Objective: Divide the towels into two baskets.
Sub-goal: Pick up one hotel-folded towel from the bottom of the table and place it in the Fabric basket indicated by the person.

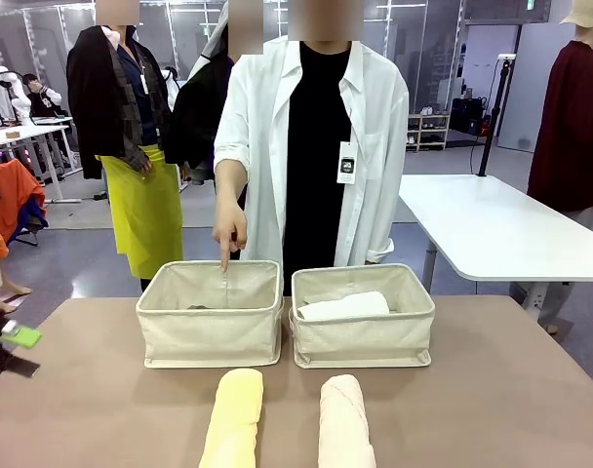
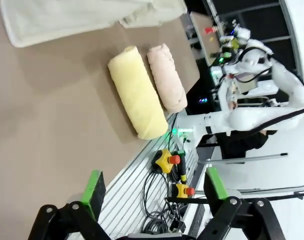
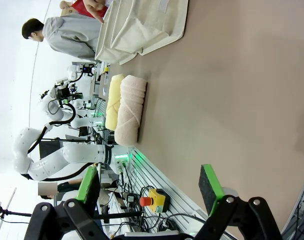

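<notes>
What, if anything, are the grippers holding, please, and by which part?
Nothing is held: the left gripper and right gripper have open, empty jaws; the pale yellow rolled terry towel and pale pink rolled terry towel lie untouched.

Baskets 2, left basket [image 1: 209, 336] and right basket [image 1: 365, 341], rolled towels counted 3, yellow towel [image 1: 233, 419], pink towel [image 1: 345, 424], white towel [image 1: 343, 306], end effectors 2, left end effector [image 2: 153, 175], right end effector [image 3: 149, 172], desk [image 1: 511, 390] 1, person's pointing hand [image 1: 228, 232] 1

Yellow towel [image 1: 233, 417], pink towel [image 1: 345, 425] before baskets [image 1: 211, 337]
</notes>
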Controlling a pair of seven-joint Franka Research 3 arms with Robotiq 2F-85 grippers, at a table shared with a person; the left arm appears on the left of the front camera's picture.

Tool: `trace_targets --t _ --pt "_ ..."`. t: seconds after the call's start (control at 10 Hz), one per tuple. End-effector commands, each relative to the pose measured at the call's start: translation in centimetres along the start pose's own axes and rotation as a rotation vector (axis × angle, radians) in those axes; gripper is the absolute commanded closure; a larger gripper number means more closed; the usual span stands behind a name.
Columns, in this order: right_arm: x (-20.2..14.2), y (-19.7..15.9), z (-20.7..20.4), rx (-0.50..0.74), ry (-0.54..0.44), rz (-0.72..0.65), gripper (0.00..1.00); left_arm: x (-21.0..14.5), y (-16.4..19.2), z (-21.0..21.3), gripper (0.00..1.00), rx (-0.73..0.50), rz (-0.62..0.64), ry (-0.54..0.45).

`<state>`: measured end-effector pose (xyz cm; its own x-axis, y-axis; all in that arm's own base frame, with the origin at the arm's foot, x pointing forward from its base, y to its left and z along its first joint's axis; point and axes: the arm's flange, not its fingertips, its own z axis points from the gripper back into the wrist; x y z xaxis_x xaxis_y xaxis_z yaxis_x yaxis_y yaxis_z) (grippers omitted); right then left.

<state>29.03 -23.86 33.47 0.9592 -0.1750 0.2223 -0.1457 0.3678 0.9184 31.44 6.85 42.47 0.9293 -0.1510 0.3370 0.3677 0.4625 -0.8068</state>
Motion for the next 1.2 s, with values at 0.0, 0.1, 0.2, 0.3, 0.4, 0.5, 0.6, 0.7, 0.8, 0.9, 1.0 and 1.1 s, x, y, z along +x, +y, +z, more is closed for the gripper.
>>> trace_targets --t 0.0,0.1,0.2,0.3,0.4,0.5,0.6,0.7,0.8,0.9,1.0,1.1 --pt "-0.2 0.3 0.0 0.001 -0.007 0.007 0.00 -2.6 -4.8 -6.6 0.00 0.089 -0.003 0.036" --pt "-0.2 0.3 0.0 0.001 -0.007 0.007 0.00 -2.3 -6.4 -8.9 0.00 0.138 0.015 0.055" --pt "-0.2 0.3 0.0 0.001 -0.007 0.007 0.00 -1.8 -7.8 -11.6 0.00 0.201 0.041 0.087" --pt "-0.2 0.3 0.0 0.001 -0.007 0.007 0.00 -1.6 -8.8 -14.0 0.00 0.249 0.051 0.126" --pt "-0.2 0.3 0.0 0.001 -0.007 0.007 0.00 -1.7 -9.4 -16.5 0.00 0.287 0.054 0.175" --pt "-0.2 0.3 0.0 0.001 -0.007 0.007 0.00 -1.9 -9.9 -19.0 0.00 0.328 0.043 0.213" --pt "-0.2 0.3 0.0 0.001 -0.007 0.007 0.00 -2.0 -10.0 -21.2 0.00 0.375 0.052 0.234" --pt "-0.2 0.3 0.0 0.001 -0.007 0.007 0.00 -2.0 -9.6 -23.0 0.00 0.416 0.077 0.217" --pt "-0.2 0.3 0.0 0.001 -0.007 0.007 0.00 -2.1 -9.3 -24.1 0.00 0.441 0.099 0.195" --pt "-0.2 0.3 0.0 0.001 -0.007 0.007 0.00 -2.3 -8.9 -24.9 0.00 0.466 0.118 0.180" --pt "-0.2 0.3 0.0 0.001 -0.007 0.007 0.00 -2.5 -8.5 -25.7 0.00 0.499 0.129 0.139" --pt "-0.2 0.3 0.0 0.001 -0.007 0.007 0.00 -2.7 -8.2 -26.5 0.00 0.526 0.140 0.126"
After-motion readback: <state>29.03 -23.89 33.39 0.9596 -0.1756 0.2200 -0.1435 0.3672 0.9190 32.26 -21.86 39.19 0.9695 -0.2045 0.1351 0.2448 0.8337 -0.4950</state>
